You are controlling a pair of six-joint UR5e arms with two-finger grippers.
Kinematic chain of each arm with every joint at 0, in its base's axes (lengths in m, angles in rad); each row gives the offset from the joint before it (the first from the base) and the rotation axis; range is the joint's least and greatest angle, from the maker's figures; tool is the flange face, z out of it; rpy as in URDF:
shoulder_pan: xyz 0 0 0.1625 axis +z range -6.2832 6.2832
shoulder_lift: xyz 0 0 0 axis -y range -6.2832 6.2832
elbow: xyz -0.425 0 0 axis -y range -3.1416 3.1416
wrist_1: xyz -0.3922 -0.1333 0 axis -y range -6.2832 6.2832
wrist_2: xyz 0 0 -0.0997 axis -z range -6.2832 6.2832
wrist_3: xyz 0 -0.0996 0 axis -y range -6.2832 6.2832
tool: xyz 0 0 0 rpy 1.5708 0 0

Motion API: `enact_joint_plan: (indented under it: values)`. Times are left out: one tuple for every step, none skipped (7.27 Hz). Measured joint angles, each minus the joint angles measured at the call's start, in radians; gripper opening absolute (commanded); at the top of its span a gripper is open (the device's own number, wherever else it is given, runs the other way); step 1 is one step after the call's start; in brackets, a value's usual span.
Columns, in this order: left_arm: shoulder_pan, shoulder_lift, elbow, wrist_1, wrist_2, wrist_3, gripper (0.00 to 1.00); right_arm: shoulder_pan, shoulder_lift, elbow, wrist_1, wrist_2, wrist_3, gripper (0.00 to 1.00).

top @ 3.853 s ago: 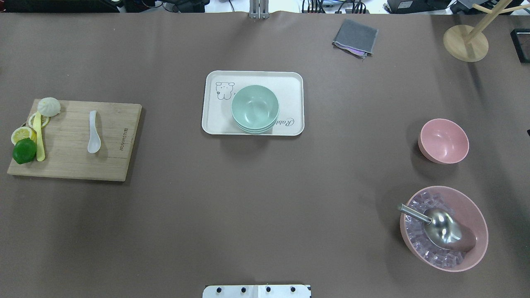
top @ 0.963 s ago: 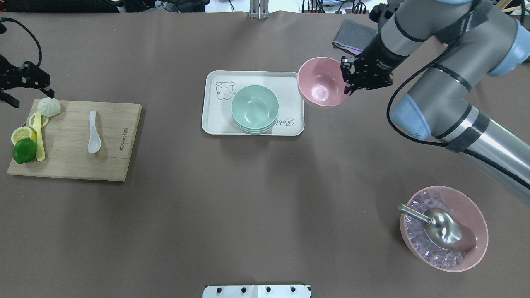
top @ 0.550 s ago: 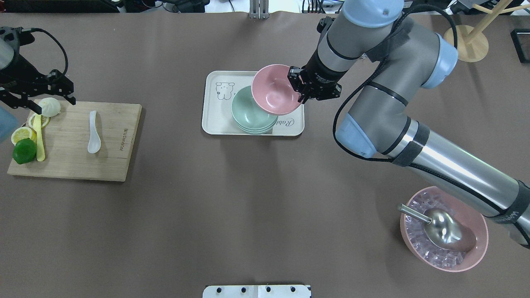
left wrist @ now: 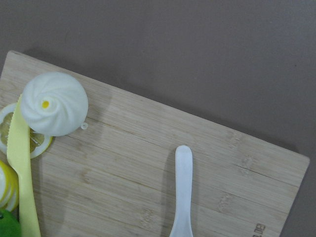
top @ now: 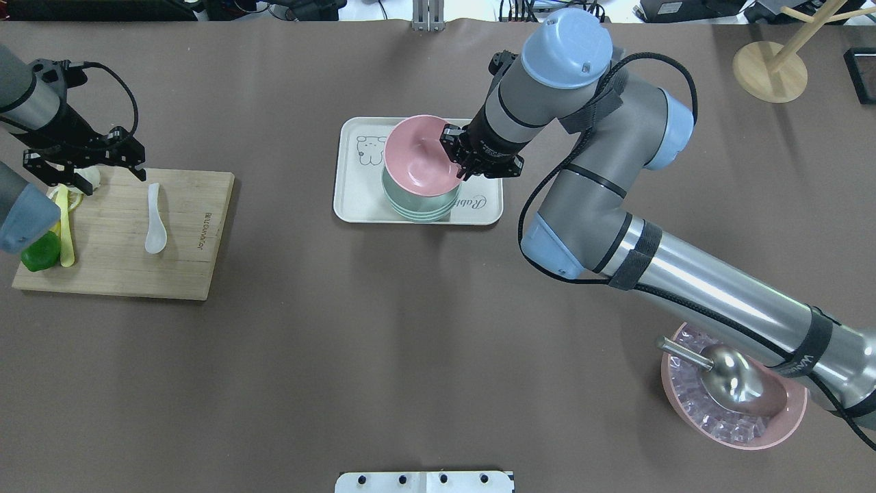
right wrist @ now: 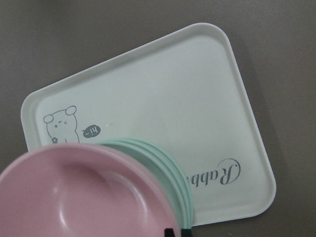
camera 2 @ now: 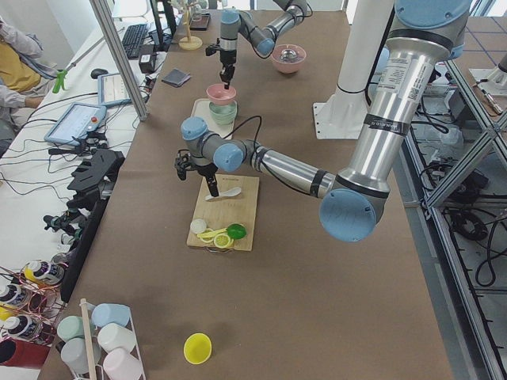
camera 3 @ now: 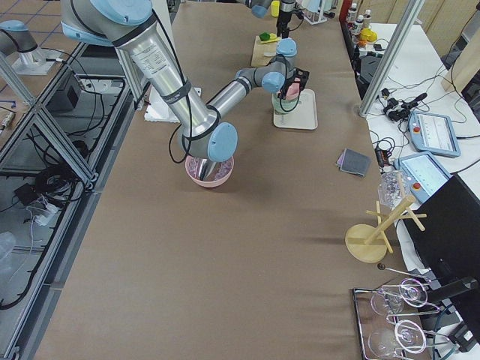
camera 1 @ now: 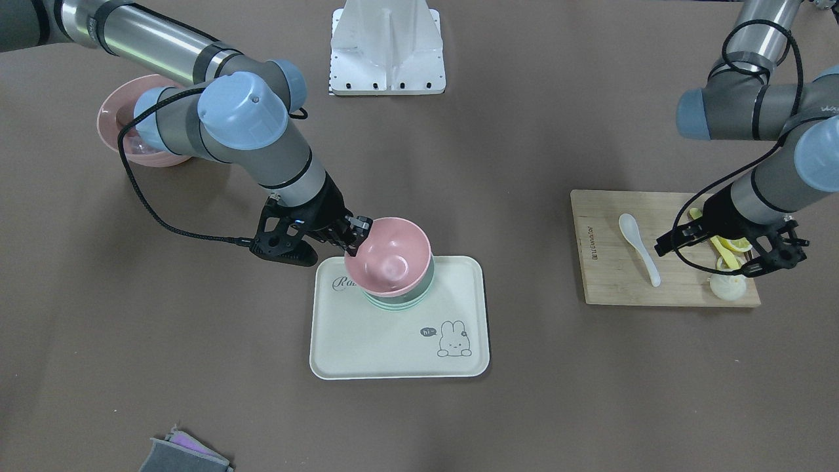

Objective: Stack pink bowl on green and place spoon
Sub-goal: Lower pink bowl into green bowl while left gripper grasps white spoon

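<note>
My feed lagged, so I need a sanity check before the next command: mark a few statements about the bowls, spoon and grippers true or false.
1. The right gripper grips the pink bowl by its rim. True.
2. The pink bowl is over bare table. False: it is over the green bowls.
3. The green bowls sit on the tray. True.
4. The left gripper holds the white spoon. False: it is open, and the spoon lies on the cutting board.

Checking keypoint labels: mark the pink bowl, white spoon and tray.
pink bowl [top: 417, 161]: overhead exterior, inner floor.
white spoon [top: 152, 213]: overhead exterior, mid-handle.
tray [top: 352, 195]: overhead exterior, bare floor at lower left.
</note>
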Motion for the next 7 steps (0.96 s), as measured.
enact_joint_plan:
  values:
    - [0.004, 0.000, 0.015, -0.019, 0.000, -0.007, 0.89, -0.005, 0.003, -0.009, 0.010, -0.004, 0.008, 0.00]
    - [0.010, 0.000, 0.023, -0.031, 0.001, -0.021, 0.88, -0.010, 0.004, -0.014, 0.014, -0.006, 0.011, 0.00]
    - [0.016, 0.001, 0.032, -0.046, 0.002, -0.035, 0.86, -0.014, 0.004, -0.016, 0.016, -0.007, 0.012, 0.00]
    - [0.020, 0.001, 0.050, -0.070, 0.002, -0.042, 0.85, -0.015, 0.004, -0.017, 0.017, -0.008, 0.012, 0.00]
    - [0.023, 0.000, 0.065, -0.091, 0.002, -0.046, 0.81, -0.016, 0.004, -0.017, 0.017, -0.009, 0.012, 0.00]
    - [0.027, -0.001, 0.075, -0.101, 0.002, -0.049, 0.74, -0.016, 0.004, -0.017, 0.017, -0.010, 0.012, 0.00]
    - [0.035, -0.002, 0.080, -0.106, 0.002, -0.063, 0.71, -0.018, 0.003, -0.018, 0.017, -0.010, 0.012, 0.00]
